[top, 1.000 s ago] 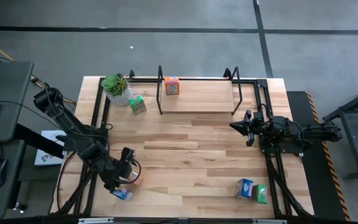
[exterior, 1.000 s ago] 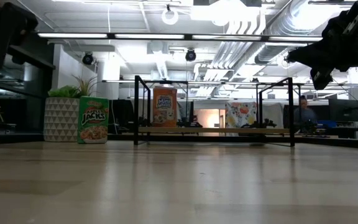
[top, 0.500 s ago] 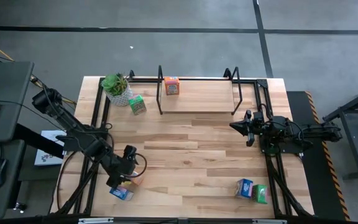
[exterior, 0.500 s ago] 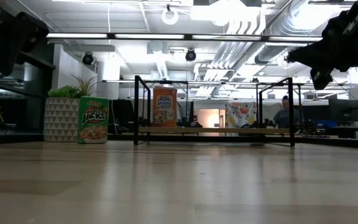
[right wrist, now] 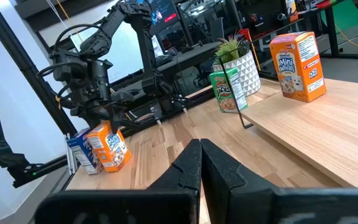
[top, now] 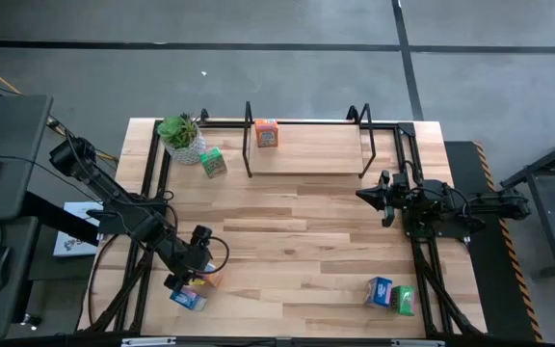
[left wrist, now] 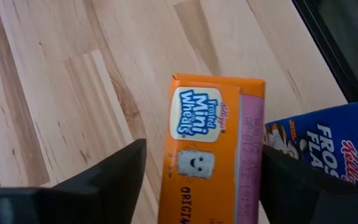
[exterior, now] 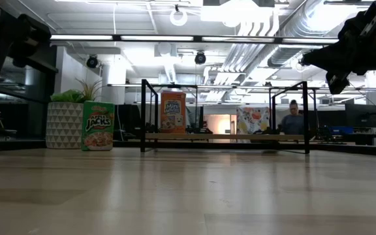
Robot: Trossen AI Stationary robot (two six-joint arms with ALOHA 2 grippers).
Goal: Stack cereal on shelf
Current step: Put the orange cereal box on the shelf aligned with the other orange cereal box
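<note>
An orange cereal box (left wrist: 207, 155) stands upright near the table's near left corner, with a blue box (left wrist: 328, 149) right beside it. My left gripper (left wrist: 204, 149) slants down over the orange box, open, one finger on each side of it; a gap shows at one finger. Another orange box (top: 266, 133) stands on the shelf (top: 306, 159) at the far edge. A green box (top: 213, 162) stands beside the plant. A blue box (top: 379, 291) and a green box (top: 403, 300) sit at the near right. My right gripper (right wrist: 201, 162) waits shut above the table's right side.
A potted plant (top: 181, 135) stands at the far left corner, next to the shelf's end frame. The middle of the tabletop (top: 297, 241) is bare wood. Black frame rails run along the table's left and right edges. A person sits in the room beyond the shelf (exterior: 294, 117).
My left arm has swung a little toward the table's right over the orange box at the near left, and the box's edge now shows past the arm in the low view.
</note>
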